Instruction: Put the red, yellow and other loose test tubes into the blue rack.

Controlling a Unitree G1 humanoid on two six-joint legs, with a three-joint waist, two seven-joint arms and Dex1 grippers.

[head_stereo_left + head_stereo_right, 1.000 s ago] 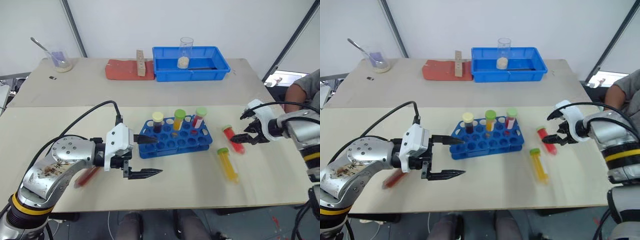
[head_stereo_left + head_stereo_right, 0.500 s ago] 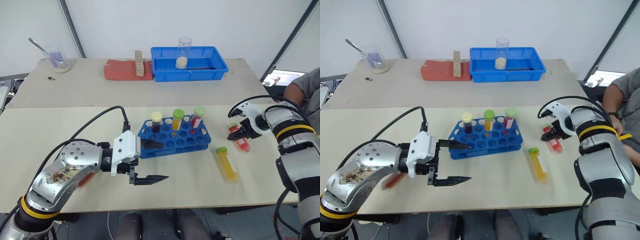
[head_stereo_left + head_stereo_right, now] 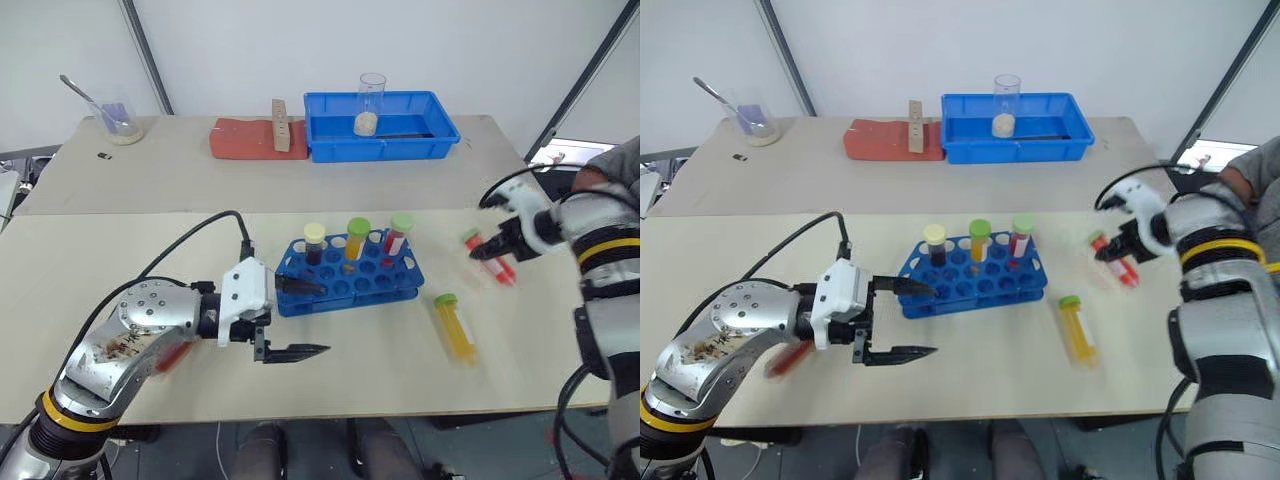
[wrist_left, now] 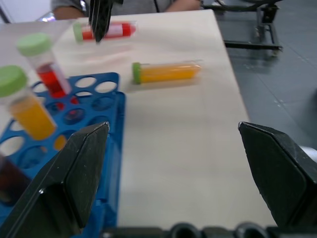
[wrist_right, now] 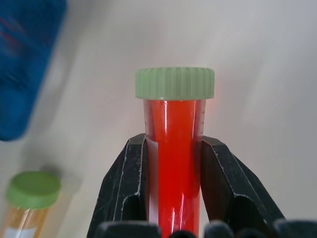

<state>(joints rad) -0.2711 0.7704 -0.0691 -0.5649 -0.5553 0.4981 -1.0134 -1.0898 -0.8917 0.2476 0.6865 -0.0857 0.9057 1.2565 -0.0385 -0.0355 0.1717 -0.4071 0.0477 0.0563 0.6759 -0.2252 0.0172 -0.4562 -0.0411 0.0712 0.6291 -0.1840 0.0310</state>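
The blue rack [image 3: 350, 272] stands mid-table with three capped tubes upright in its back row. Right of it, the red tube with a green cap [image 3: 488, 256] hangs tilted above the table, my right gripper [image 3: 500, 248] shut on it. The right wrist view shows both fingers clamping the red tube [image 5: 174, 148] just below its cap. A yellow tube [image 3: 456, 326] with a green cap lies loose on the table, in front of the held one. My left gripper [image 3: 308, 318] stands open at the rack's left end, empty. A red object [image 3: 172, 356] lies partly hidden behind my left arm.
At the back stand a large blue tray [image 3: 440, 140] holding a glass beaker [image 3: 371, 103], a red pad [image 3: 240, 142] with a wooden block [image 3: 282, 126], and a beaker with a spoon [image 3: 118, 120]. A person [image 3: 612, 168] sits at the table's right edge.
My right gripper has shut on the red tube and lifted it off the table. The left arm has stayed about where it was, still open.
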